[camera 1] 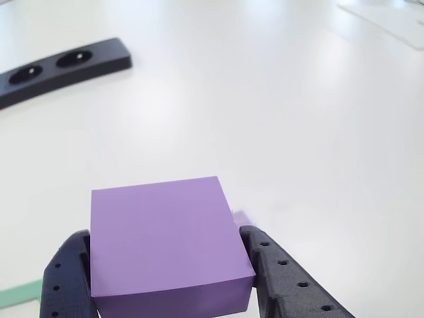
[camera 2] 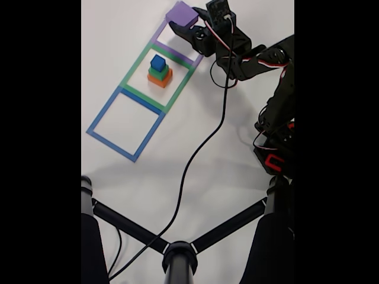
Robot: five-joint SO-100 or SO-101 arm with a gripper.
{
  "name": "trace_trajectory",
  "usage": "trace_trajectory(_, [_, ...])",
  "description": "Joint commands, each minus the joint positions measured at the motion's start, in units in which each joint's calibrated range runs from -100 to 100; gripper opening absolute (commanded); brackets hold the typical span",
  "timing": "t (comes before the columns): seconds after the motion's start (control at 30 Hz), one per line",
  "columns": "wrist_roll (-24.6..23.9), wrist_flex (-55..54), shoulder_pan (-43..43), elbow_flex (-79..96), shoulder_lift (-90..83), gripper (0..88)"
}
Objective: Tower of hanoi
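A purple block [camera 1: 165, 245] sits between my black fingers [camera 1: 66, 278], and my gripper [camera 1: 165, 271] is shut on its two sides. In the fixed view the gripper [camera 2: 189, 25] holds the purple block [camera 2: 181, 13] over the purple taped square [camera 2: 177, 53] at the top. I cannot tell whether the block touches the table. A stack stands in the green taped square [camera 2: 133, 77]: an orange block [camera 2: 160, 78] at the bottom, a green block [camera 2: 157, 71] on it and a small blue block [camera 2: 157, 62] on top.
The blue taped square [camera 2: 98, 127] lies below the green one with bare table inside. A black socket strip [camera 1: 66, 66] lies far left in the other view. A black cable [camera 2: 195, 160] runs down the table to black stand legs [camera 2: 177, 254].
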Motion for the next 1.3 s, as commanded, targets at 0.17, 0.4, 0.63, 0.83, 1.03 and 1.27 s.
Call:
trace_trajectory(0.17, [0.00, 30.52, 0.37, -9.76, -21.86, 11.8])
trace_trajectory(0.4, [0.00, 58.69, 0.22, -25.94, -29.87, 10.2])
trace_trajectory(0.63, [0.00, 92.93, -1.38, -52.47, -32.11, 10.1])
trace_trajectory(0.83, [0.00, 114.86, -4.82, -70.83, -31.55, 9.6])
trace_trajectory(1.03, [0.00, 129.51, -9.01, -84.18, -31.07, 9.4])
trace_trajectory(1.27, [0.00, 132.83, -14.96, -86.36, -32.51, 8.9])
